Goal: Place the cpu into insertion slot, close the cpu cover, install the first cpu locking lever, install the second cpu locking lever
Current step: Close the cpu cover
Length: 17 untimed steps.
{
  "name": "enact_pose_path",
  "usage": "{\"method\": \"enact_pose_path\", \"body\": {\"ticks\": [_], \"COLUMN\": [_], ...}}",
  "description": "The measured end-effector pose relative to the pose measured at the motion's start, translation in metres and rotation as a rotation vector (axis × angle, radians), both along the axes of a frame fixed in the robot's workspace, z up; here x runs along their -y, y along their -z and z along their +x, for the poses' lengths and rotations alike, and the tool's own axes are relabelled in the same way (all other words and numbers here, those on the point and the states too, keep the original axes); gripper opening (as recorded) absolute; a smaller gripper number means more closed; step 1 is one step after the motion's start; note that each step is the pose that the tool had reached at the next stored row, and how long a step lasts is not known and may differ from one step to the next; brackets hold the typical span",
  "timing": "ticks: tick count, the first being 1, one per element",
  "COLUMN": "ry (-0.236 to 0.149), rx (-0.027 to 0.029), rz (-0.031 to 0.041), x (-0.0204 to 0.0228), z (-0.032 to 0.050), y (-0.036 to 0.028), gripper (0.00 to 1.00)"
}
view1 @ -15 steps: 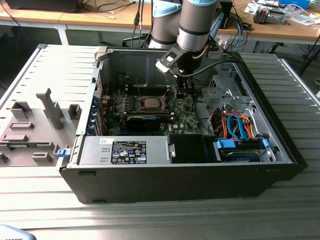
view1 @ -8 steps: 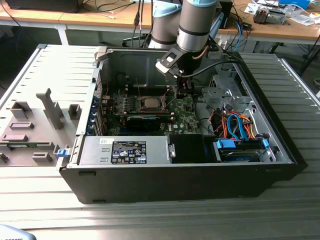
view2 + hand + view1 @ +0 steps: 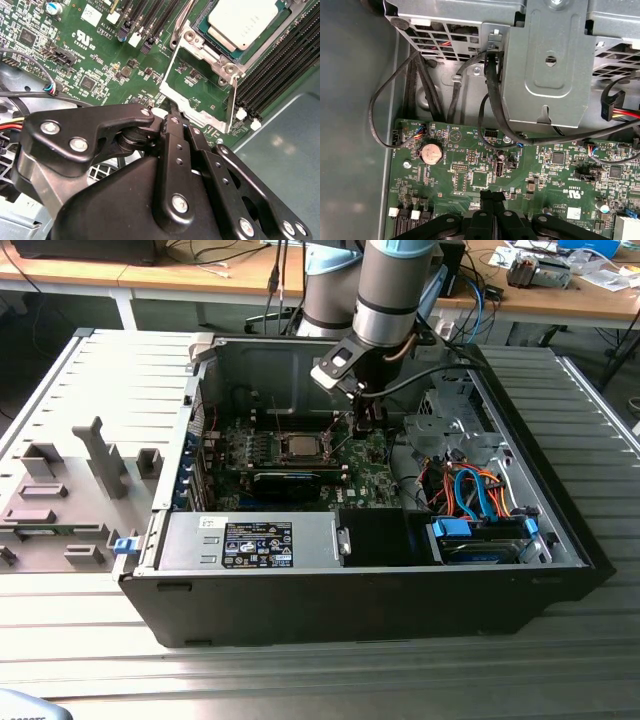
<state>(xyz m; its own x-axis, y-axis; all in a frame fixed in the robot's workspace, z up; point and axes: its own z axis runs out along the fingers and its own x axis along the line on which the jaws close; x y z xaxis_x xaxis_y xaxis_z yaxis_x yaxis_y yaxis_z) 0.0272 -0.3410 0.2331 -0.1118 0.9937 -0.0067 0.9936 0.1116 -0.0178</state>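
The cpu (image 3: pixel 243 20), with a pale silvery face, lies in the insertion slot (image 3: pixel 212 52) on the green board; in the exterior view the cpu (image 3: pixel 300 447) sits mid-board. The cpu cover (image 3: pixel 176 100), a silvery frame with a square window, is swung open away from the slot, green board showing through it. My gripper (image 3: pixel 170 111) is shut with nothing between its fingers, its tip at the cover's outer edge. In the exterior view my gripper (image 3: pixel 366 427) hangs just to the right of the cpu. The shut fingertips (image 3: pixel 492 196) point at the board.
Long black memory slots (image 3: pixel 280 65) run beside the socket. A grey metal drive cage (image 3: pixel 545 65) and black cables (image 3: pixel 490 90) stand to the right of the board. Orange and blue cables (image 3: pixel 470 490) fill the case's right side. The black case walls (image 3: pixel 540 470) enclose everything.
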Motion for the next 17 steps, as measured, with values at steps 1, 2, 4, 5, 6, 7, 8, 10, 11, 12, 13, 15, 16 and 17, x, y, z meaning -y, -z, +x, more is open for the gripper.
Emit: {"method": "enact_pose_path", "body": {"ticks": [1,2,4,5,6,7,8,10,11,12,13,15,16,17], "ry": [0.0,0.0,0.0,0.0,0.0,0.0,0.0,0.0,0.0,0.0,0.0,0.0,0.0,0.0], "rx": [0.0,0.0,0.0,-0.0001,0.0,0.0,0.0,-0.0001,0.0,0.0,0.0,0.0,0.0,0.0], "rz": [0.0,0.0,0.0,0.0,-0.0001,0.0,0.0,0.0,0.0,0.0,0.0,0.0,0.0,0.0], "x": [0.0,0.0,0.0,0.0,0.0,0.0,0.0,0.0,0.0,0.0,0.0,0.0,0.0,0.0], "z": [0.0,-0.0001,-0.0001,-0.0001,-0.0002,-0.0002,-0.0002,-0.0003,-0.0003,-0.0004,-0.0004,-0.0004,-0.0005,-0.0005], "y": [0.0002,0.0004,0.0008,0.001,0.0012,0.0014,0.0017,0.0025,0.0028,0.0029,0.0031,0.0035,0.0038,0.0039], "gripper": [0.11,0.11,0.11,0.11,0.11,0.11,0.11,0.11,0.11,0.11,0.11,0.11,0.11,0.11]}}
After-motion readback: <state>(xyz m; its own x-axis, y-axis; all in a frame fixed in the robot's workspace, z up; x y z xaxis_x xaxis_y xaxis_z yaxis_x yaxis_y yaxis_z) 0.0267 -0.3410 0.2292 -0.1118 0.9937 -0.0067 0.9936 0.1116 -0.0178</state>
